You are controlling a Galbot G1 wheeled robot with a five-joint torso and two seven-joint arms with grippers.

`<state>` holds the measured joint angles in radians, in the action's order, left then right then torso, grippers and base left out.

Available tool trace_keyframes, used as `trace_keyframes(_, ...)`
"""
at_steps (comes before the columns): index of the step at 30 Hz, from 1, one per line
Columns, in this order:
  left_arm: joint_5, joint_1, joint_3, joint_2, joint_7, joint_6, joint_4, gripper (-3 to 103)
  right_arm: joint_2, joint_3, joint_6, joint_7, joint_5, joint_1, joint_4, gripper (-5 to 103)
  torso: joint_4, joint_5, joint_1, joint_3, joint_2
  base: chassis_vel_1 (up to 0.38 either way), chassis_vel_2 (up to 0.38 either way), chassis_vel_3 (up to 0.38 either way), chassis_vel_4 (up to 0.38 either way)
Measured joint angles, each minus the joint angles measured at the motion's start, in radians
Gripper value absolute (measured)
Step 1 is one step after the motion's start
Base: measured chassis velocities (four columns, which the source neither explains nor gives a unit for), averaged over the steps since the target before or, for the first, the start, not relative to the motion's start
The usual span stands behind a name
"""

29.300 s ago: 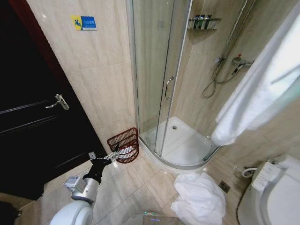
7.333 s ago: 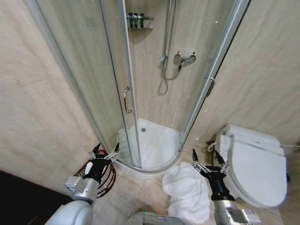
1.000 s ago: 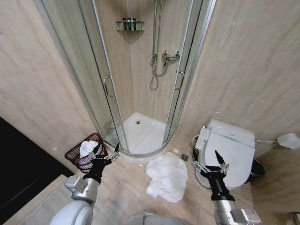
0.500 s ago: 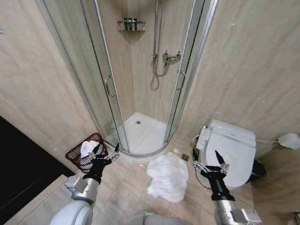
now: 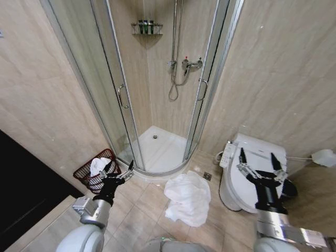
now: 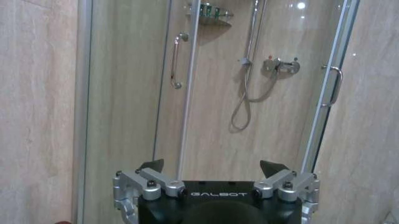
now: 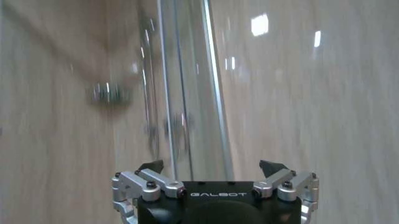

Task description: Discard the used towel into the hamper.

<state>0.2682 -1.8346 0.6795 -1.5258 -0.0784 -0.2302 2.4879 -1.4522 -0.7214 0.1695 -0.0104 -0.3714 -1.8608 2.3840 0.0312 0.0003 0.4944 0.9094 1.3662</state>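
Note:
The used towel point(image 5: 187, 198) lies crumpled and white on the tiled floor in front of the shower. The hamper point(image 5: 83, 177), a reddish-brown openwork basket, stands by the left wall with a white cloth point(image 5: 97, 165) in it. My left gripper point(image 5: 119, 169) hangs open and empty just right of the hamper; its wrist view shows the left gripper point(image 6: 212, 166) facing the shower wall. My right gripper point(image 5: 258, 159) is raised over the toilet lid, open and empty, right of the towel. In its own view the right gripper point(image 7: 212, 166) faces the glass door frame.
A curved glass shower enclosure point(image 5: 122, 100) fills the corner ahead, its raised tray point(image 5: 160, 149) just behind the towel. A white toilet point(image 5: 237, 181) stands at the right, a floor drain point(image 5: 207, 176) beside it. A dark door point(image 5: 21, 184) lies to the left.
My right arm has lifted and swung to the right, from beside the toilet's front to above its lid. The left arm, the towel and the hamper have stayed put.

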Motion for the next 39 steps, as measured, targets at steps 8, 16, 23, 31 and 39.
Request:
trace_keyframes(8, 0.0, 0.0, 0.0, 0.0, 0.0, 0.0, 0.0, 100, 0.031, 0.012, -0.058, 0.034, -0.06, 0.004, -0.238, 100, -0.0001, -0.0001, 0.0, 0.0, 0.0, 0.0, 0.0, 0.0, 0.0)
trace_keyframes(16, 0.0, 0.0, 0.0, 0.0, 0.0, 0.0, 0.0, 100, -0.042, 0.057, -0.029, 0.052, 0.043, 0.006, -0.42, 100, -0.0002, -0.0003, 0.0, 0.0, 0.0, 0.0, 0.0, 0.0, 0.0)
trace_keyframes(23, 0.0, 0.0, 0.0, 0.0, 0.0, 0.0, 0.0, 100, -0.155, 0.048, 0.044, 0.104, 0.142, 0.047, -0.755, 100, -0.0003, -0.0003, 0.0, 0.0, 0.0, 0.0, 0.0, 0.0, 0.0)
trace_keyframes(31, 0.0, 0.0, 0.0, 0.0, 0.0, 0.0, 0.0, 100, -0.132, 0.055, 0.096, 0.105, 0.115, 0.109, -0.935, 100, -0.0002, -0.0002, 0.0, 0.0, 0.0, 0.0, 0.0, 0.0, 0.0)
trace_keyframes(39, 0.0, 0.0, 0.0, 0.0, 0.0, 0.0, 0.0, 100, -0.027, 0.045, 0.068, 0.081, 0.066, 0.142, -0.984, 100, -0.0002, -0.0003, -0.017, -0.019, -0.036, 0.0, 0.0, 0.0, 0.0)
